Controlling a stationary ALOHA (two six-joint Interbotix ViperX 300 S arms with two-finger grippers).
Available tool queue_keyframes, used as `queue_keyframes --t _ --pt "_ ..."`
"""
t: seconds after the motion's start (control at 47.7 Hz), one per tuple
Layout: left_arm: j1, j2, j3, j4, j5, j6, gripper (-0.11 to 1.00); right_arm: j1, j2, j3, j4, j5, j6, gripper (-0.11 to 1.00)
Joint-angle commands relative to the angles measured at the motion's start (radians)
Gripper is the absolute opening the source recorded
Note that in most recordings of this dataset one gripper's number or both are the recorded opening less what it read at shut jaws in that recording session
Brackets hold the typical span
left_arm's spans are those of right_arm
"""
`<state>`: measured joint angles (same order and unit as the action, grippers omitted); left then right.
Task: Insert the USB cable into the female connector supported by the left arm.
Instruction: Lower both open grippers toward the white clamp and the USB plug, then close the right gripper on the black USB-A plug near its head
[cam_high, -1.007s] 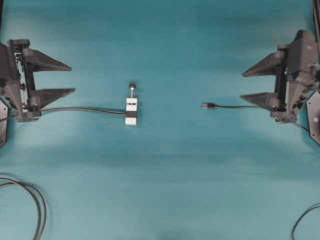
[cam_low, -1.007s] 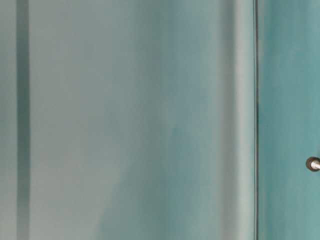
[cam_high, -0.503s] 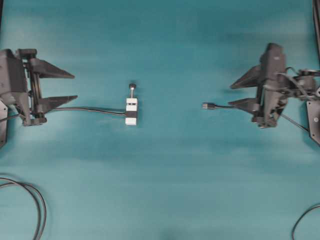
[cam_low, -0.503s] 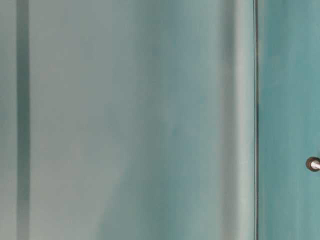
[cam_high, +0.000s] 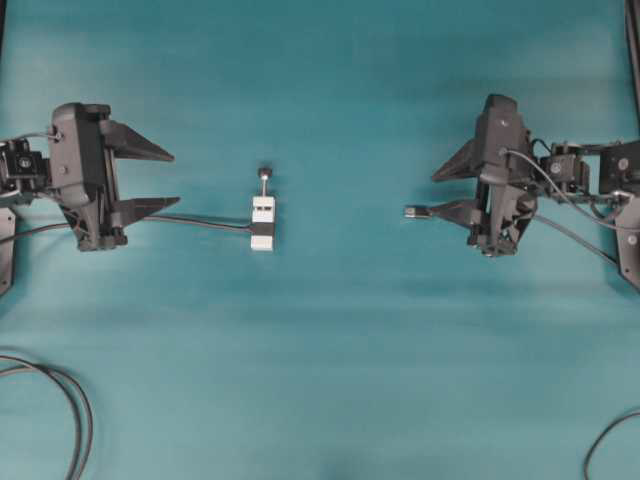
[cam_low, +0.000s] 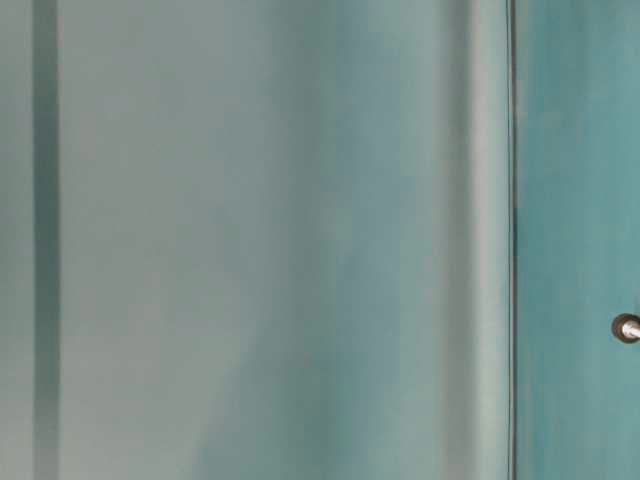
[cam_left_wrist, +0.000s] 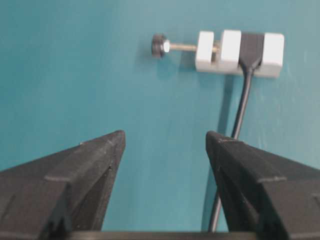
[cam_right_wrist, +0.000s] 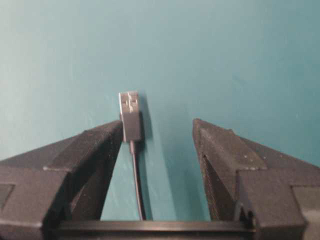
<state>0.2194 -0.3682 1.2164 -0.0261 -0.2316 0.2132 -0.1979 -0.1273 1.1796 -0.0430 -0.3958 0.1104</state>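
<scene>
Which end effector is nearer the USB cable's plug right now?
Right. The right end effector is open with the USB cable's plug just off its fingertips, cable running between them. The left end effector is open, far across the table.

The table-level view was a blurred teal wash; only a small metal knob (cam_low: 627, 327), cut by its right edge, could be made out. Overhead, both arms ran off the side edges, and looped black cables (cam_high: 70, 420) were cropped at the desk's lower corners. The USB cable (cam_right_wrist: 131, 117) vanished beneath the right gripper (cam_right_wrist: 157, 132) in the wrist view.
</scene>
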Motion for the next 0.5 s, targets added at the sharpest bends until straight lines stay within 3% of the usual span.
queue_keyframes --t 0.0,0.482 --pt "0.005 -0.002 -0.006 -0.003 -0.029 0.006 0.78 0.005 0.0 0.002 -0.008 -0.051 -0.002 0.62" --pt "0.006 -0.002 -0.002 -0.002 -0.037 0.006 0.78 0.029 0.087 -0.012 -0.014 -0.071 0.0 0.62"
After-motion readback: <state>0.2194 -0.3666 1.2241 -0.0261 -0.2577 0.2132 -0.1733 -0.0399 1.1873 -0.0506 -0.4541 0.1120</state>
